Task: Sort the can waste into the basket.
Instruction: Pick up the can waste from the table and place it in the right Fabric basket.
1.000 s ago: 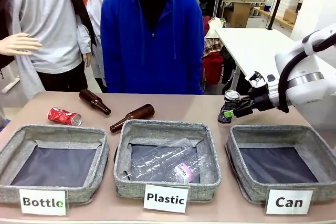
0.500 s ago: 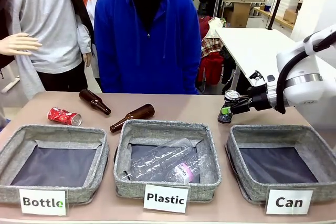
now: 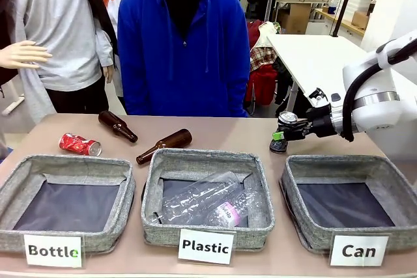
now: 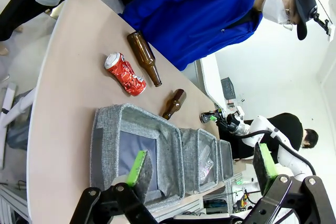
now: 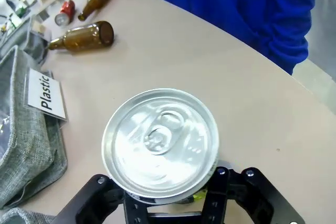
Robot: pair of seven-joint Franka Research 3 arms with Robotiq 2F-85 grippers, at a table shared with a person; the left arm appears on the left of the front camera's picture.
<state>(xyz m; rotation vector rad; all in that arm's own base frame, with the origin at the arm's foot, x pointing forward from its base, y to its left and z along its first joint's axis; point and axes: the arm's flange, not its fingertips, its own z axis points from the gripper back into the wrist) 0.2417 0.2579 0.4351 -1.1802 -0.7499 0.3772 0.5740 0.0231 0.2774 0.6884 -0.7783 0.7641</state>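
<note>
Across the far half of the table (image 3: 221, 133), a broad strip of bare top runs between the person's edge and the far rims of three baskets set side by side. The Can basket (image 3: 339, 159) sits at the robot's right with its dark lining open to view. The Plastic basket (image 3: 202, 156) is in the middle and the Bottle basket (image 3: 65, 161) at the left.

The right gripper (image 3: 284, 134) reaches in from the right and is clamped on the dark can (image 3: 280, 146), just behind the Can basket's far-left corner. The dark can stands upright, long axis vertical, with its lid (image 5: 160, 140) up. Its base touches the table. Bare top lies between it and the nearer brown bottle (image 3: 164, 146).

The red can (image 3: 79, 144) lies on its side behind the Bottle basket, well apart from the Can basket. Its long axis runs roughly left to right and its silver end points right.

The left gripper (image 4: 202, 163) hangs with its fingers spread wide, holding nothing.
</note>
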